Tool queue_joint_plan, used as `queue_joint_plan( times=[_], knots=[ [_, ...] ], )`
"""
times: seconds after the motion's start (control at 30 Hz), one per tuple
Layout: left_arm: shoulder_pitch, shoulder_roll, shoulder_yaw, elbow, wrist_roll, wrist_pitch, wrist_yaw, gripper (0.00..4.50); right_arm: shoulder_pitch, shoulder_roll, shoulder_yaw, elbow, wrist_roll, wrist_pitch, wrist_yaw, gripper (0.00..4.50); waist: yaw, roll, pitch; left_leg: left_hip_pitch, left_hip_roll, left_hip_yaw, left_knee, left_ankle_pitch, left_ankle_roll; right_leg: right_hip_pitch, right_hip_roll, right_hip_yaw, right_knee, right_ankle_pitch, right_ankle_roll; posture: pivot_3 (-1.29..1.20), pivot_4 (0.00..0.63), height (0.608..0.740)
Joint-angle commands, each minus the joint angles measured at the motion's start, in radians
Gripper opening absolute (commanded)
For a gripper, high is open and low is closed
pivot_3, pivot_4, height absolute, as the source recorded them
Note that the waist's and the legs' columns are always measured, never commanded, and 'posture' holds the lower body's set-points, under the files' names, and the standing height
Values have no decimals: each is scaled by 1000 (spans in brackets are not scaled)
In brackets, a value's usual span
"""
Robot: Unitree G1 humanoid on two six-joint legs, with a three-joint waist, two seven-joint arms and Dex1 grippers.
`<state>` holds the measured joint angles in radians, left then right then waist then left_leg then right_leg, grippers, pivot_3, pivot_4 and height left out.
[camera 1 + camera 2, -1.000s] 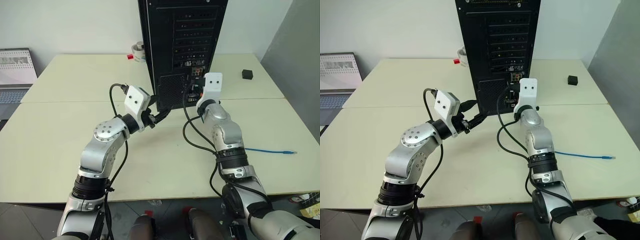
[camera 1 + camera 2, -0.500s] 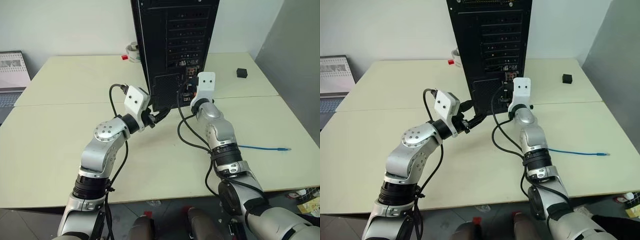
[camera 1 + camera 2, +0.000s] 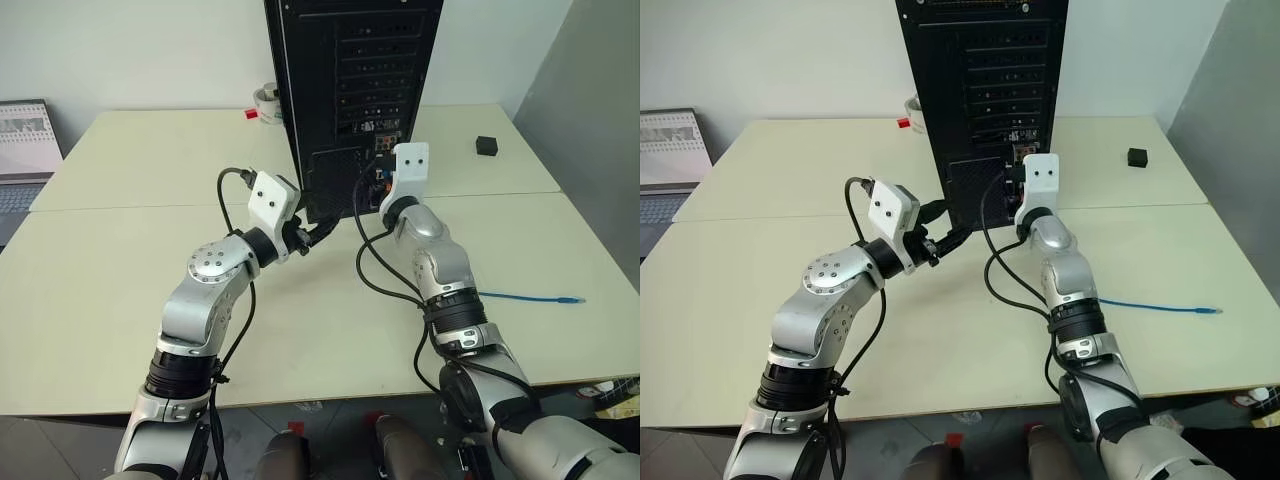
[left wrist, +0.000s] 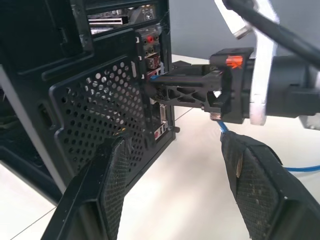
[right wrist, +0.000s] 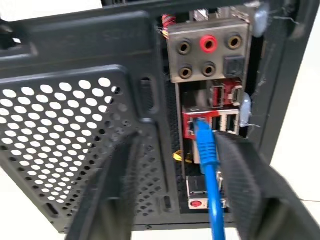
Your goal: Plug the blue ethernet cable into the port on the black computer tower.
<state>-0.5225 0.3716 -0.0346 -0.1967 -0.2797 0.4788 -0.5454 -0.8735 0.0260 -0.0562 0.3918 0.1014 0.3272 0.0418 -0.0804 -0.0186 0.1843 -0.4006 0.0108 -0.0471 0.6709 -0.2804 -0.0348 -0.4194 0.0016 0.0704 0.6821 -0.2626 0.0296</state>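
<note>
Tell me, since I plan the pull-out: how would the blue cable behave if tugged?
The blue ethernet cable looks floppy and light: its loose end trails limp across the table. Its plug sits in a port on the black computer tower, so it would probably resist.

This looks like an office or robotics lab: plain white walls, pale cream worktops (image 3: 120,270) pushed together, and an open laptop (image 3: 25,140) far left of the left claw (image 3: 322,232). A black computer tower (image 3: 350,90) stands just beyond both claws.
</note>
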Motion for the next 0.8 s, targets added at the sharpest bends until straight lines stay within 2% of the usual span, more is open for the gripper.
queue_joint_plan(
  times=[0.03, 0.17, 0.2, 0.37, 0.53, 0.8],
  knots=[
    [-7, 16, 10, -13, 25, -10, 19, 3045, 41, -27, 3, -169, 25, 61, 33, 3612, 2, 0, 0, 0, 0, 0, 0, 0, 0, 0, 0, 0, 0, 0, 0, 0, 150, 740],
    [-19, 48, -1, 1, 56, 9, 16, 3045, 119, -144, 31, -373, 46, 181, 157, 4438, 9, 0, 0, 0, -1, 0, 0, 0, 0, 0, 0, 0, 0, 0, 0, 0, 150, 740],
    [-22, 53, 0, 1, 55, 10, 13, 3045, 131, -183, 33, -410, 50, 196, 192, 4485, 12, 0, 0, 0, -1, 0, 0, 0, 0, 0, 0, 0, 0, 0, 0, 0, 150, 740],
    [-53, 72, 0, 23, 57, 6, -16, 3045, 169, -364, 17, -518, 133, 301, 377, 4485, 23, 0, 0, 0, -1, 0, 0, 0, 0, 0, 0, -1, 0, 0, 0, 0, 150, 740],
    [-99, 83, 16, 77, 25, -11, -76, 3045, 198, -511, -9, -518, 196, 332, 525, 4485, 26, 0, 0, 0, -1, -1, 0, 0, 0, 1, 3, -2, -1, 0, 0, 0, 150, 740],
    [-97, 130, 19, 78, -24, -16, -205, 3045, 210, -635, -38, -469, 248, 285, 677, 4485, 26, 0, 0, 0, -1, 0, 0, 0, 0, 1, 4, -1, -2, 0, 0, 0, 150, 740]
  ],
)
